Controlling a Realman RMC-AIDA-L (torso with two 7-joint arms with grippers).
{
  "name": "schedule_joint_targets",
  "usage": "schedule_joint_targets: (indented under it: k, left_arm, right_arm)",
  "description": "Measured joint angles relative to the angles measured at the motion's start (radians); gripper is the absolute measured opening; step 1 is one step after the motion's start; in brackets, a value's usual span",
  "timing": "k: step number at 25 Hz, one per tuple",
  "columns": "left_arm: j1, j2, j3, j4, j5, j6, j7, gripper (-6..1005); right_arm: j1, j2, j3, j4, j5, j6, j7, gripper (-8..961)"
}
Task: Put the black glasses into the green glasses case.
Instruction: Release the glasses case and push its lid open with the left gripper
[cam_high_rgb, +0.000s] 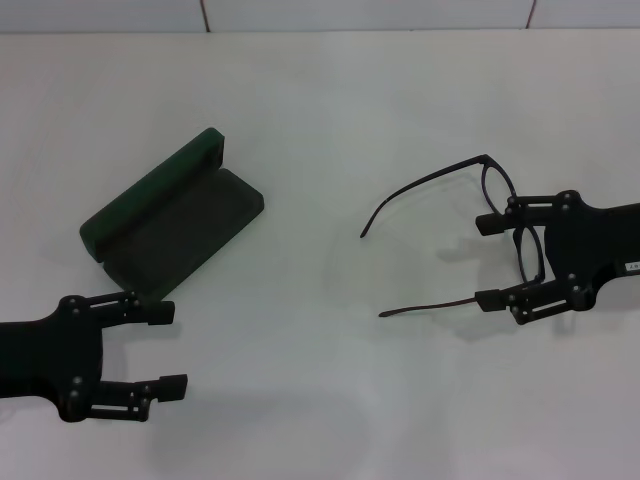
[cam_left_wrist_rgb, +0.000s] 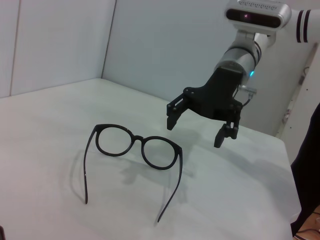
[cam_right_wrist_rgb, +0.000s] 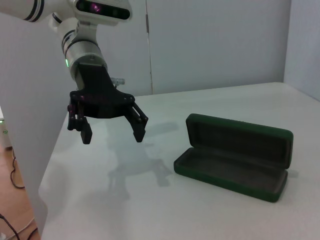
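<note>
The black glasses (cam_high_rgb: 497, 195) lie unfolded on the white table at the right, temple arms pointing toward the middle. My right gripper (cam_high_rgb: 482, 262) is open and sits at their lens end, one finger on each side of the nearer lens. In the left wrist view it (cam_left_wrist_rgb: 195, 134) hovers just behind the glasses (cam_left_wrist_rgb: 159, 152) without touching them. The green glasses case (cam_high_rgb: 185, 232) lies open at the left, lid raised and dark lining empty. My left gripper (cam_high_rgb: 176, 348) is open just in front of the case, also shown in the right wrist view (cam_right_wrist_rgb: 113, 138) beside the case (cam_right_wrist_rgb: 235, 155).
The white table (cam_high_rgb: 320, 100) runs back to a pale wall. Bare tabletop separates the case from the glasses. The right wrist view shows the table's edge close behind my left arm.
</note>
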Motion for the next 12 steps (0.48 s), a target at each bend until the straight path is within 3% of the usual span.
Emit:
schedule_joint_targets:
  k: [12]
  left_arm:
    - [0.0,0.001,0.0,0.0,0.0,0.0,0.0,862]
  right_arm:
    - [-0.002,-0.001,0.0,-0.004,0.002,0.002,0.004,870]
